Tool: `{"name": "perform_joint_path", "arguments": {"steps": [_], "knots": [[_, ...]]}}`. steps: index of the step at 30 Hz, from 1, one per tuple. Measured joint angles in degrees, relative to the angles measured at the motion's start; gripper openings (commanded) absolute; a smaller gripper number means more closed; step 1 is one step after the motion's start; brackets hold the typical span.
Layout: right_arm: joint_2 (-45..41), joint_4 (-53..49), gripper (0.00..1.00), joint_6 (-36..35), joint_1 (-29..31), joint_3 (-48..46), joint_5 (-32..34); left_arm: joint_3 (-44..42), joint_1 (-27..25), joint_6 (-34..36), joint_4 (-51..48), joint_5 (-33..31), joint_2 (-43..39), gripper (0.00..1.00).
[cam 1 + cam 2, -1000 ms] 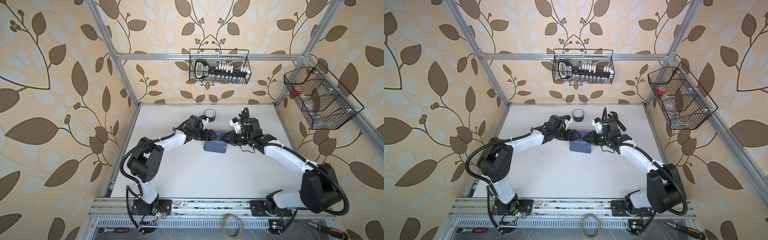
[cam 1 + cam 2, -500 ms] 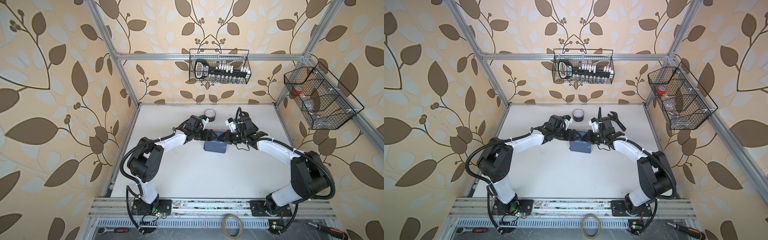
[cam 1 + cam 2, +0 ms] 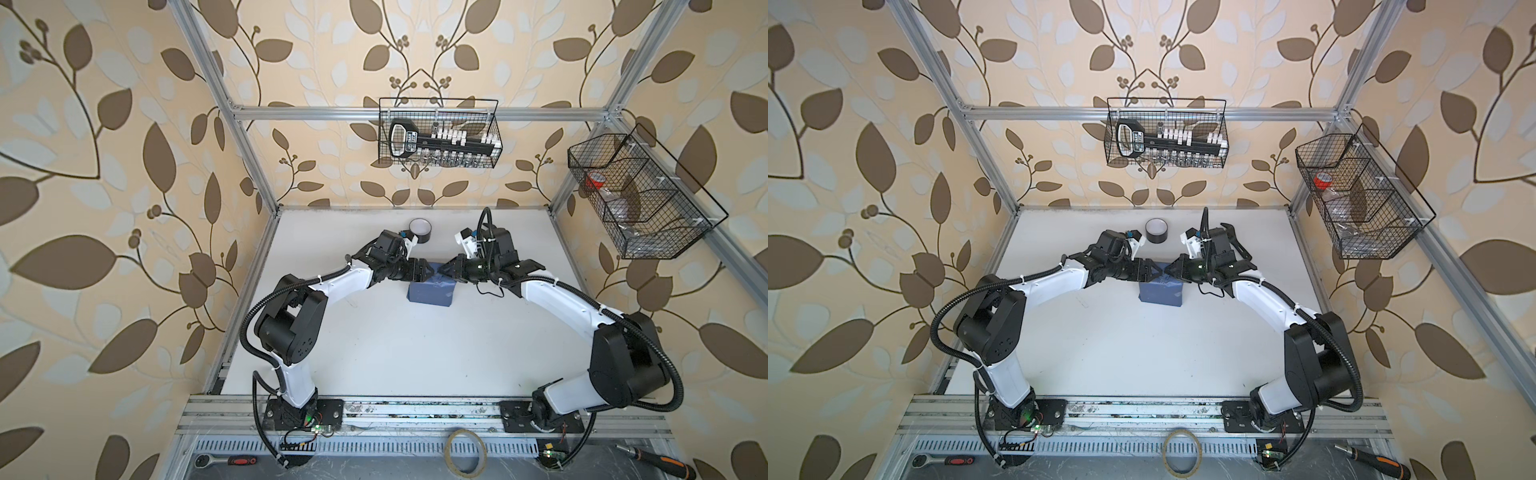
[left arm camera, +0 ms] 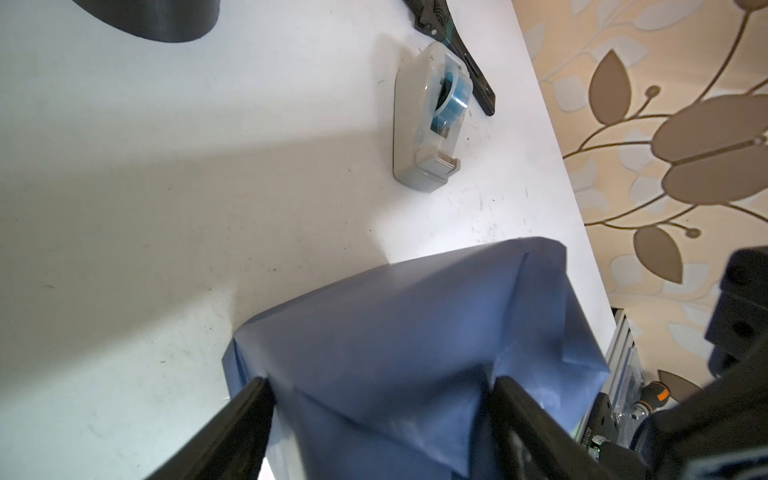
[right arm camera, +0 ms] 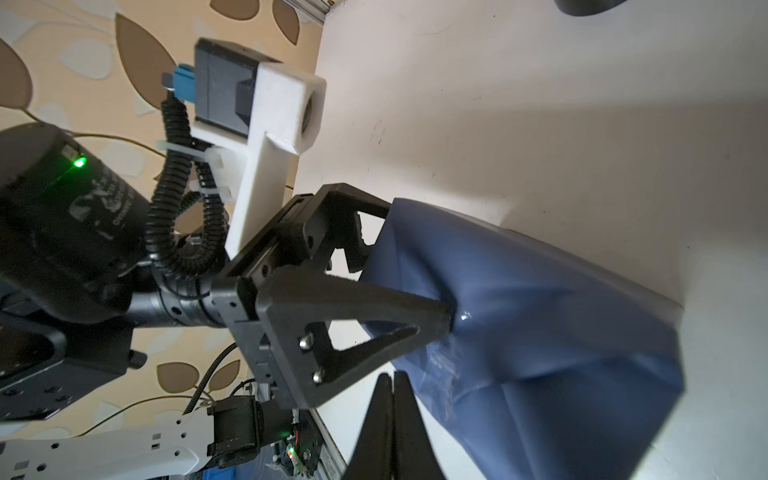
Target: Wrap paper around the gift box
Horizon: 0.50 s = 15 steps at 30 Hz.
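clearly, from left to right: the left gripper (image 3: 428, 271) stands wide, its fingers (image 4: 232, 424) straddling the slate-blue paper (image 3: 429, 292), which covers the gift box completely, mid-table toward the back. the right gripper (image 3: 444, 270), jaws pressed together, holds nothing visible just beside the parcel. a tape dispenser (image 4: 430, 120) sits behind. writing on the left arm's motor housing is too blurred to read.

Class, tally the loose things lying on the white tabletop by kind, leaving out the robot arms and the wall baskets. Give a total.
Paper-wrapped parcel: 1
Black tape roll: 1
Tape dispenser: 1
Black hand tool beside the dispenser: 1
Total: 4
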Motion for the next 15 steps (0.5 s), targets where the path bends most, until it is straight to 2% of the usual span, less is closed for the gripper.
{"name": "perform_joint_path", "arguments": {"steps": [8,15], "knots": [[6.19,0.46,0.05,0.17,-0.44,1.68,0.02,0.00,0.00,0.00,0.02,0.00,0.00,0.83],[6.54,-0.04,0.05,-0.70,-1.49,1.68,-0.22,0.00,-0.02,0.00,0.13,-0.17,0.00,0.83]]}}
